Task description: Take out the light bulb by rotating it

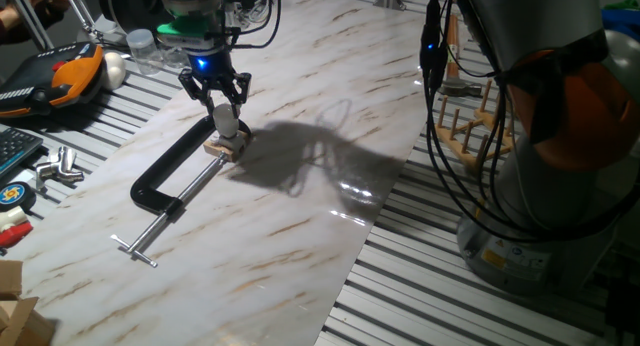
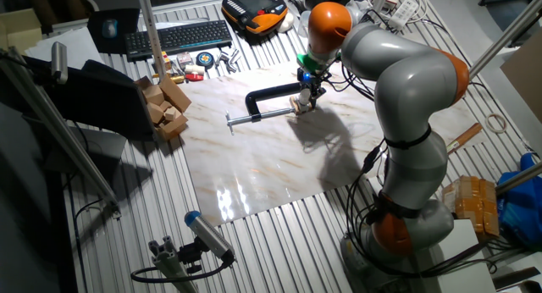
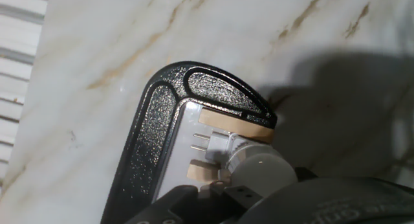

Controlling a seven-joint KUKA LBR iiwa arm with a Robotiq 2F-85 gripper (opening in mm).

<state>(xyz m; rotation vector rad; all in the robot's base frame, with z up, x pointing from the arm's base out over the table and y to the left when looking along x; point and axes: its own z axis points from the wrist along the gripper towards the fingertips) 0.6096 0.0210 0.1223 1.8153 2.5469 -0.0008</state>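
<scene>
The light bulb is a small frosted white globe standing in a white two-pin socket, which is held between tan wooden pieces in the jaw of a black C-clamp lying on the marble board. My gripper points down over the socket, and its black fingers close in on the bulb's top. In the hand view the bulb sits low in the middle, with its base going into the socket against the clamp's frame. The other fixed view shows the gripper at the clamp's end.
The marble board lies on a slatted metal table. An orange-black pendant, a white egg-like thing and small tools lie to the left. A wooden peg rack and cables stand to the right, by the arm's base.
</scene>
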